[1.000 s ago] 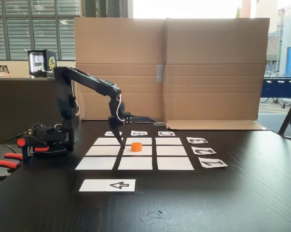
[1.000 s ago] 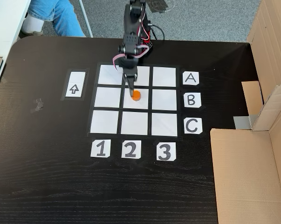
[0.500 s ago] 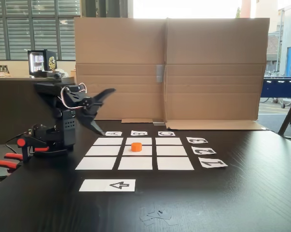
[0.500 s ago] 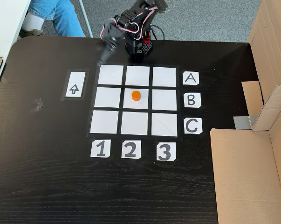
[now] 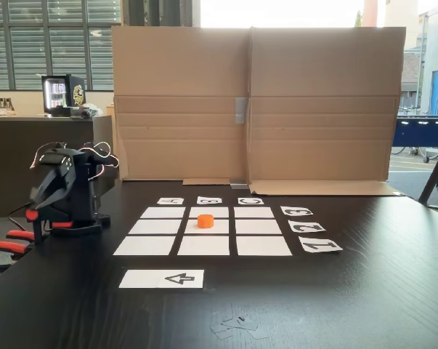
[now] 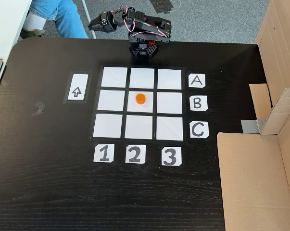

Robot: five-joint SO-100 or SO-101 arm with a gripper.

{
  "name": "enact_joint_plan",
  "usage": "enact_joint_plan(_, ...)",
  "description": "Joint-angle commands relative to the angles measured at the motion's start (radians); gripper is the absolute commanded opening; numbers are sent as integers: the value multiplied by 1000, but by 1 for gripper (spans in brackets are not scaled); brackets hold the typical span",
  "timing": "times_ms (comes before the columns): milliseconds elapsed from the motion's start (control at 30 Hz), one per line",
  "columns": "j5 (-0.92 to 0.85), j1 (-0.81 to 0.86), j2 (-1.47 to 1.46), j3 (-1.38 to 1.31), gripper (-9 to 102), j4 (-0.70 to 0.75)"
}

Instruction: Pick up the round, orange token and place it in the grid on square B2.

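**Resting on the centre cell, token free of the arm**

Reading the cards first: in a fixed view the letters A (image 6: 196, 81), B (image 6: 197, 103), C (image 6: 198, 130) run down the right of the grid (image 6: 115, 77), and 1 (image 6: 104, 153), 2 (image 6: 134, 154), 3 (image 6: 170, 156) along its near edge. A paper strip (image 6: 78, 87) to the left carries a black arrow.

The token (image 6: 140, 98) sits upright on square B2 (image 6: 148, 108), slightly toward the A row, touching nothing else. In both fixed views it is well apart from the arm.

About a second ago the arm was still reaching out over the centre cell; now it is folded back over its base, the gripper (image 6: 93, 24) tucked off past the table's far edge. Jaws: shut, with nothing between them.

Surface: black wood-grain table (image 6: 48, 183). Cardboard sheets (image 5: 251, 102) stand behind it; a window with blinds (image 5: 51, 40) beyond. A person's blue-trousered leg (image 6: 56, 14) shows at the top left.
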Motion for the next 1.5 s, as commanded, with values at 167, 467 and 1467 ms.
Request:
enact_joint_plan(167, 37, 67, 15, -9, -1, 49)
enact_joint_plan(467, 37, 61, 14, -9, -1, 48)
enact_joint_plan(1467, 35, 61, 14, -9, -1, 48)
